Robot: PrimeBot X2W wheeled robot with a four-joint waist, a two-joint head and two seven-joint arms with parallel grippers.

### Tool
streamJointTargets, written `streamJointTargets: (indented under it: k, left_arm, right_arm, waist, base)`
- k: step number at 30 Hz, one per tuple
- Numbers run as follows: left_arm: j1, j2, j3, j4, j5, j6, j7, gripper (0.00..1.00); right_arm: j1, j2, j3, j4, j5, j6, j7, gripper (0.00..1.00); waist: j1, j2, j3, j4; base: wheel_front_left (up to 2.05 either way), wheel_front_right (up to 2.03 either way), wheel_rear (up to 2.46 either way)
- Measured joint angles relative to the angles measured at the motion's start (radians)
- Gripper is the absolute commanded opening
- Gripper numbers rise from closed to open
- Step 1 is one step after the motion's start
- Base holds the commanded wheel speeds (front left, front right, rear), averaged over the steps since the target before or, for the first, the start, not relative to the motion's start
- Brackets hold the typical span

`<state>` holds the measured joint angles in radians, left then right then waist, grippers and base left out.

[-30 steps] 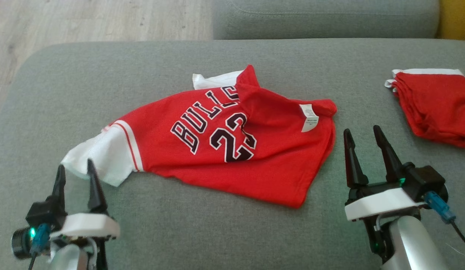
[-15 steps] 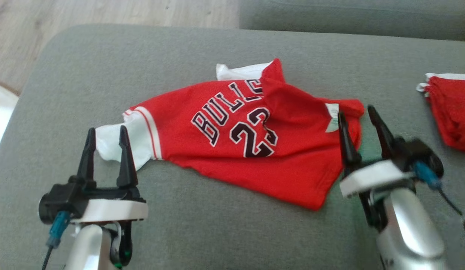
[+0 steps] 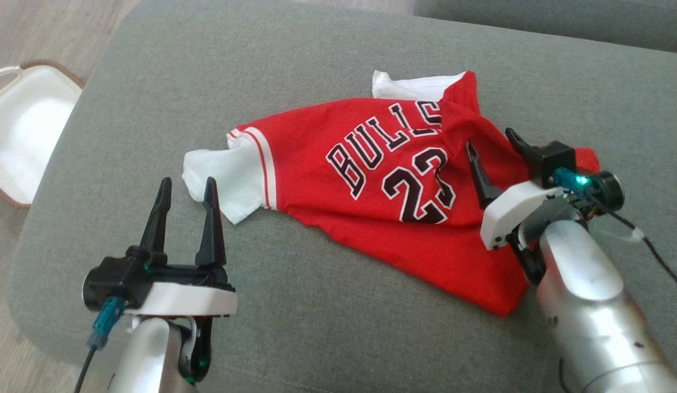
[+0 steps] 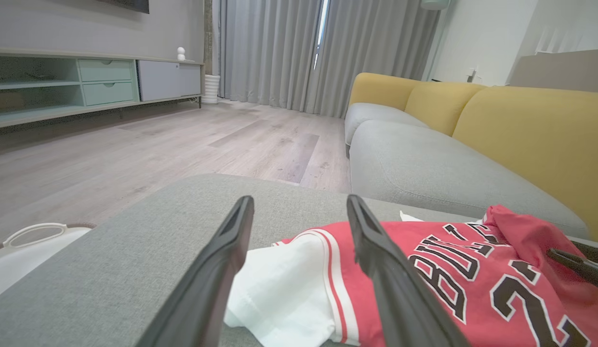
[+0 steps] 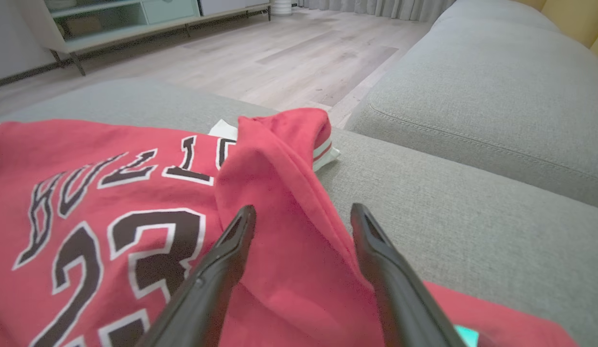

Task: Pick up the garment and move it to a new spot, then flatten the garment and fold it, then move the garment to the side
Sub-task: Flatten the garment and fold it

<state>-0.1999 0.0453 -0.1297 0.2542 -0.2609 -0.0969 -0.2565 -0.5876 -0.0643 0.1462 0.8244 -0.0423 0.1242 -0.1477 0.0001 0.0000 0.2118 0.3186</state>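
Grey sofa seat (image 3: 316,305) w/ rumpled red jersey (image 3: 303,174).

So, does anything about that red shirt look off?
The shirt is rumpled, not flat. On its right side a red flap is folded over, covering the end of the lettering, and a white sleeve is bunched at the left. Nothing looks torn or spilled.

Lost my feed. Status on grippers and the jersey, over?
Left gripper open by white sleeve. Right gripper open over folded-back flap. Jersey rumpled on cushion. Nothing blocking.
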Motion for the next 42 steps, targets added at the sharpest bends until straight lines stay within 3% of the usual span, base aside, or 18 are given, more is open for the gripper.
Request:
streamJointTargets:
  k: [8,9,10,16,28,33,38,39,40,41,42]
  left_arm:
    - [0.000,-0.001,-0.015,-0.001,-0.022,0.001,0.000,1.00]
    - [-0.001,-0.001,-0.020,-0.001,-0.023,0.001,0.000,1.00]
    - [-0.002,-0.001,-0.025,-0.001,-0.026,0.001,0.000,1.00]
    - [-0.014,-0.002,-0.032,-0.002,-0.039,0.006,0.000,1.00]
    - [-0.034,-0.003,-0.063,-0.011,-0.053,0.009,0.000,1.00]
    - [-0.062,-0.004,-0.073,-0.015,-0.065,0.008,0.000,1.00]
    - [-0.064,-0.005,-0.091,-0.014,-0.065,0.008,0.000,1.00]
    - [-0.064,-0.005,-0.092,-0.014,-0.065,0.008,0.000,1.00]
    - [-0.064,-0.005,-0.093,-0.014,-0.066,0.008,0.000,1.00]
    - [-0.064,-0.005,-0.093,-0.014,-0.067,0.008,0.000,1.00]
    - [-0.064,-0.005,-0.093,-0.014,-0.067,0.008,0.000,1.00]
  right_arm:
    - [-0.096,-0.031,-0.013,0.134,-0.086,0.000,0.011,1.00]
    - [-0.105,-0.031,-0.013,0.153,-0.091,0.000,0.012,0.57]
    - [-0.112,-0.031,-0.012,0.166,-0.092,0.000,0.013,0.00]
    - [-0.163,-0.054,-0.061,0.198,-0.143,0.000,0.003,0.00]
    - [-0.353,-0.180,-0.216,0.190,-0.334,0.000,0.035,0.00]
    - [-0.433,-0.231,-0.239,0.196,-0.416,0.000,0.053,0.00]
    - [-0.484,-0.243,-0.238,0.223,-0.497,0.000,0.056,0.00]
    - [-0.490,-0.243,-0.238,0.225,-0.510,0.000,0.053,0.05]
    - [-0.492,-0.243,-0.239,0.224,-0.525,0.000,0.046,0.47]
    - [-0.494,-0.242,-0.245,0.224,-0.536,0.000,0.038,1.00]
    - [-0.494,-0.240,-0.256,0.225,-0.540,0.000,0.031,1.00]
  waist:
    - [0.0000,0.0000,0.021,0.017]
    - [0.0000,0.0000,0.023,0.018]
    - [0.0000,0.0000,0.024,0.019]
    - [-0.0001,0.0000,0.032,0.020]
    - [-0.0001,0.0000,0.077,0.044]
    - [-0.0001,0.0000,0.098,0.064]
    - [-0.0001,0.0000,0.112,0.080]
    - [-0.0001,0.0000,0.113,0.082]
    - [-0.0001,0.0000,0.114,0.083]
    - [0.0000,0.0000,0.115,0.082]
    - [0.0000,0.0000,0.114,0.081]
  base:
    - [0.00,0.00,0.00]
    - [0.00,0.00,0.00]
    - [0.00,0.00,0.00]
    - [0.00,0.00,0.00]
    - [0.00,0.00,0.00]
    - [0.00,0.00,0.00]
    - [0.00,0.00,0.00]
    - [0.00,0.00,0.00]
    - [0.00,0.00,0.00]
    - [0.00,0.00,0.00]
    - [0.00,0.00,0.00]
